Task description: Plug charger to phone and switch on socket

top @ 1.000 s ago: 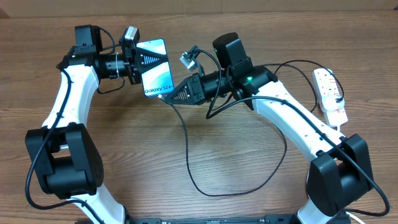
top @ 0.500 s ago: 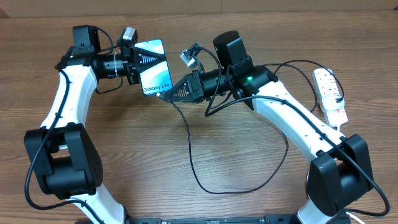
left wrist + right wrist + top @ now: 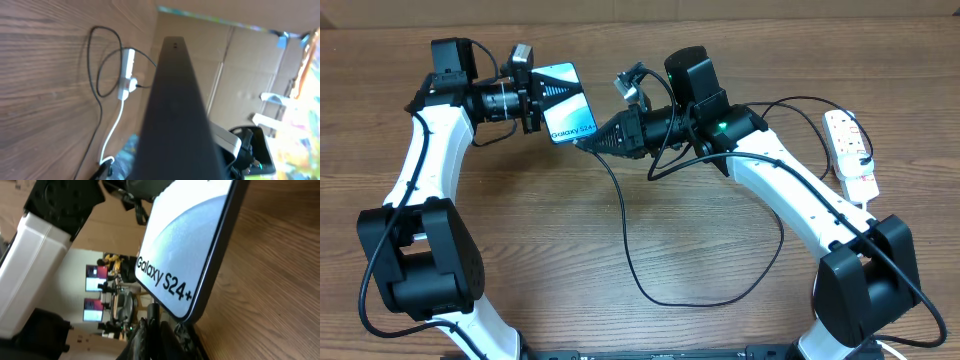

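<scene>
My left gripper is shut on the phone and holds it in the air, tilted, with its lit cyan screen facing up. In the right wrist view the phone's screen reads "Galaxy S24+". My right gripper is shut on the charger's small black connector, whose tip is right at the phone's lower edge; I cannot tell if it is inserted. The charger cable loops over the table. The white socket lies at the far right, also in the left wrist view.
The wooden table carries the cable loop between the two arm bases. The socket's white lead runs toward the table edge. Cardboard boxes stand beyond the table.
The left gripper has shifted the phone slightly up and left and tilted it. The right gripper has followed slightly up, keeping the connector at the phone's lower edge.
</scene>
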You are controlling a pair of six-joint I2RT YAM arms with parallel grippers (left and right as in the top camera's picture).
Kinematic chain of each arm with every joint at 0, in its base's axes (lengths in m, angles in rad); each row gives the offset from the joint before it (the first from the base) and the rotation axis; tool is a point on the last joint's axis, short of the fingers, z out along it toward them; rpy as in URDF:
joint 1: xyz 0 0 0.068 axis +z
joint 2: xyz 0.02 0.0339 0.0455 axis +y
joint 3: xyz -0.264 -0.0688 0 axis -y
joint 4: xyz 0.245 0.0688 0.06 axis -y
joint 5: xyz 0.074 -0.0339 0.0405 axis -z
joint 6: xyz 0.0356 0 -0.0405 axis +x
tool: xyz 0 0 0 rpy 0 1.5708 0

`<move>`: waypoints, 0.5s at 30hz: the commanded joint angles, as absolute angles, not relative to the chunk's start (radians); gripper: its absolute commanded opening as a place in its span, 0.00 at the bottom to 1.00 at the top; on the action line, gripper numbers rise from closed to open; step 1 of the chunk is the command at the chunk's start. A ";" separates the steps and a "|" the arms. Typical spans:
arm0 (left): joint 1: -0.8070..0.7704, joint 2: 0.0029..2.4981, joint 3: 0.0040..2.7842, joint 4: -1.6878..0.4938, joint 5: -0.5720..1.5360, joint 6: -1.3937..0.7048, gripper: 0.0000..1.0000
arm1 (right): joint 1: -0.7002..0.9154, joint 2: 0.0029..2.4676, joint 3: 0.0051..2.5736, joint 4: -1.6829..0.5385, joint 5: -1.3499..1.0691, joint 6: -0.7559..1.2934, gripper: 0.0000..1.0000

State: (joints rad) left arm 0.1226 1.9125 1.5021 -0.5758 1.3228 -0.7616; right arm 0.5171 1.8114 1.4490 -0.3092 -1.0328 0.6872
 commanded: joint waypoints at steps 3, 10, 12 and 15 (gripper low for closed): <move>0.136 1.898 1.506 -0.543 1.254 -0.812 0.04 | 0.510 1.803 1.460 -0.293 -0.977 0.703 0.04; 0.163 1.898 1.506 -0.542 1.193 -0.820 0.04 | 0.510 1.803 1.460 -0.294 -0.945 0.702 0.04; 0.163 1.898 1.506 -0.542 1.194 -0.820 0.04 | 0.510 1.803 1.459 -0.302 -0.907 0.698 0.04; 0.163 1.898 1.506 -0.549 1.198 -0.822 0.04 | 0.516 1.803 1.459 -0.342 -0.812 0.677 0.04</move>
State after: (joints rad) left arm 0.1623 1.9125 1.5021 -0.5491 1.1843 -0.8104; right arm 0.5167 1.8114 1.4490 -0.3164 -0.9199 0.6952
